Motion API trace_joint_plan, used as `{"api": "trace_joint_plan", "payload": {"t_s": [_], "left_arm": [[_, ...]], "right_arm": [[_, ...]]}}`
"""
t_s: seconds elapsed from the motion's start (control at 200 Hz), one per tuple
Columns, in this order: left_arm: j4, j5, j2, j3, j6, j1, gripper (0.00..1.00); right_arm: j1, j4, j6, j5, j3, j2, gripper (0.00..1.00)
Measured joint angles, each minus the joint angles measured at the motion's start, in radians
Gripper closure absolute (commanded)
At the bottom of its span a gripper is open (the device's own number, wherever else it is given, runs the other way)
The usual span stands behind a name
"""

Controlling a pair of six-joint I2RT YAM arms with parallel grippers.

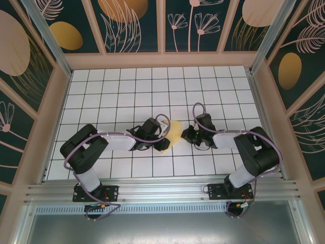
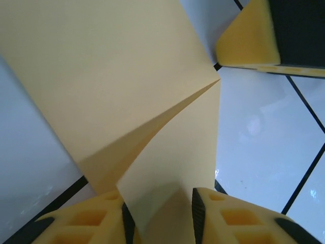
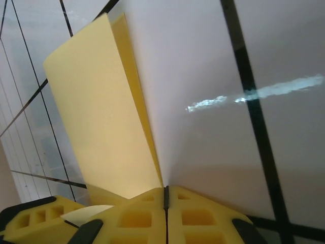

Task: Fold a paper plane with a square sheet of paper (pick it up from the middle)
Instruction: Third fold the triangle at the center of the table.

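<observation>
The pale-yellow sheet of paper [image 1: 175,133] stands folded on the white grid table, between my two grippers. My left gripper [image 1: 163,138] is at its left side. In the left wrist view the folded paper [image 2: 101,76] runs down between the left gripper's [image 2: 160,219] parted jaws, so that gripper is open. My right gripper [image 1: 187,133] is at the paper's right edge. In the right wrist view the two layers of paper [image 3: 96,112] converge into the right gripper's [image 3: 164,195] closed jaws. One yellow fingertip [image 2: 249,38] of the right gripper appears at the top right of the left wrist view.
The white tiled table [image 1: 152,86] has black grid lines and is walled by wooden posts and patterned panels. Both arm bases sit on the metal rail [image 1: 162,190] at the near edge.
</observation>
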Motion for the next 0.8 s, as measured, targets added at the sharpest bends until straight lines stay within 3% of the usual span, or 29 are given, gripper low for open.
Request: {"api": "trace_joint_plan", "payload": {"t_s": [0.125,0.215,0.445,0.61,0.801], "left_arm": [[-0.060,-0.041,-0.088,0.002,-0.023,0.000,0.41],[-0.085,-0.070,-0.167,0.014,-0.044,0.000,0.42],[-0.070,-0.014,-0.238,0.045,-0.102,0.001,0.74],[-0.050,0.049,-0.165,0.054,-0.127,0.001,0.82],[-0.047,0.029,-0.048,0.070,-0.134,0.001,0.88]], "right_arm": [[0.000,-0.088,-0.034,0.028,0.029,-0.090,0.85],[0.000,-0.126,-0.048,0.048,0.041,-0.165,0.82],[0.000,-0.151,-0.048,0.059,0.013,-0.270,0.77],[0.002,-0.148,-0.030,0.049,-0.024,-0.259,0.76],[0.024,-0.124,-0.011,0.040,-0.029,-0.210,0.73]]}}
